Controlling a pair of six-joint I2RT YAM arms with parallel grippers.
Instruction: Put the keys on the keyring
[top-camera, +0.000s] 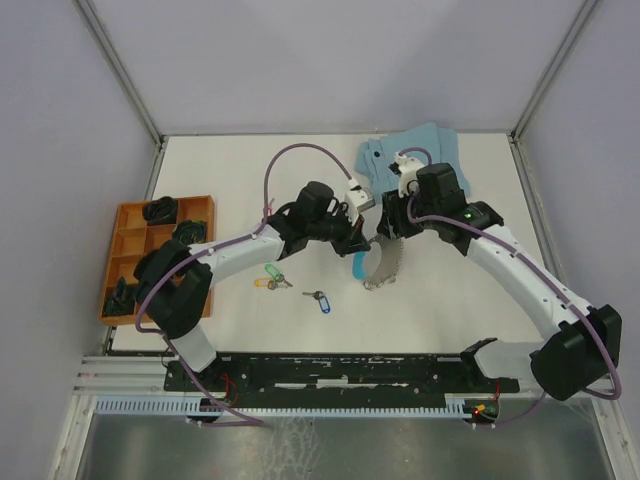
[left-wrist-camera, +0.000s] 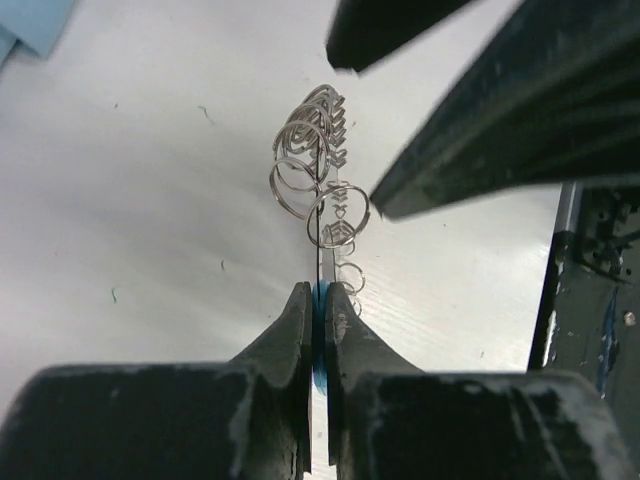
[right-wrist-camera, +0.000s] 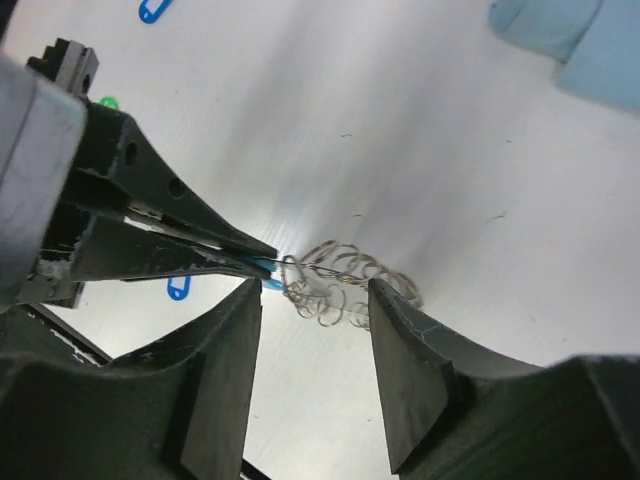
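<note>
The keyring (top-camera: 388, 262) is held up over mid-table, its blue curved section (top-camera: 358, 266) on the left side. My left gripper (top-camera: 362, 243) is shut on that blue section (left-wrist-camera: 320, 300), which shows edge-on between the tips of my left gripper (left-wrist-camera: 320, 290). Small silver rings (left-wrist-camera: 315, 160) bunch along the wire beyond them. My right gripper (right-wrist-camera: 310, 310) stands open just above those rings (right-wrist-camera: 350, 275) without touching them. Loose keys lie to the left on the table: a green-tagged one (top-camera: 272, 270), a yellow-tagged one (top-camera: 262, 283) and a blue-tagged one (top-camera: 322, 303).
A folded light-blue cloth (top-camera: 410, 155) lies at the back right, just behind the two grippers. An orange compartment tray (top-camera: 205, 205) holding dark parts stands at the left edge. The two grippers are very close together over the keyring.
</note>
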